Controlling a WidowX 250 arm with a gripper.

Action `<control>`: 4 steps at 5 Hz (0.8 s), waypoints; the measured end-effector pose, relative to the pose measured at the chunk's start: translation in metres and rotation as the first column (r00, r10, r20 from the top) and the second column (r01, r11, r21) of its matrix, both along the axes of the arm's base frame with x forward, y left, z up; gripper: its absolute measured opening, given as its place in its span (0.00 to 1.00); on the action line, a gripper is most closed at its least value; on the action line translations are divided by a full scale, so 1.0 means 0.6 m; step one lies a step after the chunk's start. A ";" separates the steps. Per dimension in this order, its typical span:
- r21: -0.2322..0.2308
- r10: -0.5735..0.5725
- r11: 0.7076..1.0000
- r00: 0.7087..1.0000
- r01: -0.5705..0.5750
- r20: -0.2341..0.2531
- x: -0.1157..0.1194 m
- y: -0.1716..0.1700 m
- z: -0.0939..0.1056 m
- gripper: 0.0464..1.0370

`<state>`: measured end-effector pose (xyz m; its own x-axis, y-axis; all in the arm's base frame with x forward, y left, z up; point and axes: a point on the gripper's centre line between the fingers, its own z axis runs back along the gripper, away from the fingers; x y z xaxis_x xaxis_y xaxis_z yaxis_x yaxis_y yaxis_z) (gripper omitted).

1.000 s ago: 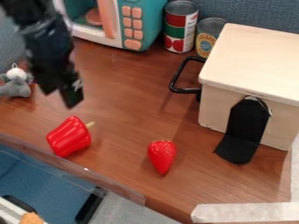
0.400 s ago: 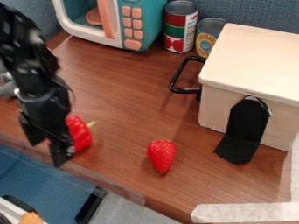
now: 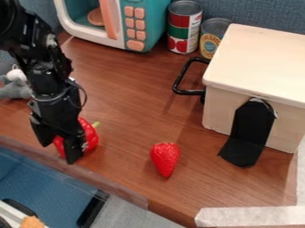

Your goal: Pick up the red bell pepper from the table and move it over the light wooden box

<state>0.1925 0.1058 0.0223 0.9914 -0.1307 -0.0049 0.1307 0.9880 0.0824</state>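
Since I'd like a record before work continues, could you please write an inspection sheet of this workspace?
Surface: brown wood-look tabletop, pale tape at its lower right; no spills seen.
Job's things: red toy pepper, lying on the tabletop, partly covered by the gripper.
Clutter: red strawberry lying right of the pepper; grey plush toy at the left, partly behind the arm.
Gripper: black gripper, low at the pepper; firmness of hold cannot be judged.
Cables: thin dark cable bowed out beside the gripper's upper part; no snag seen.
Surroundings: toy microwave and two cans at the back; pale wooden box at the right; blue fabric panel behind.
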 end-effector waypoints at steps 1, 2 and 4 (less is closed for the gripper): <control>-0.023 0.012 1.000 1.000 -0.012 0.008 0.001 -0.006 0.004 0.95; -0.026 0.037 0.999 0.999 -0.037 0.009 0.011 -0.003 0.002 0.87; -0.026 0.050 0.998 0.999 -0.050 -0.007 0.011 -0.008 0.000 0.69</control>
<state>0.1991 0.1012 0.0223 0.9967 -0.0812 -0.0087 0.0816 0.9951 0.0560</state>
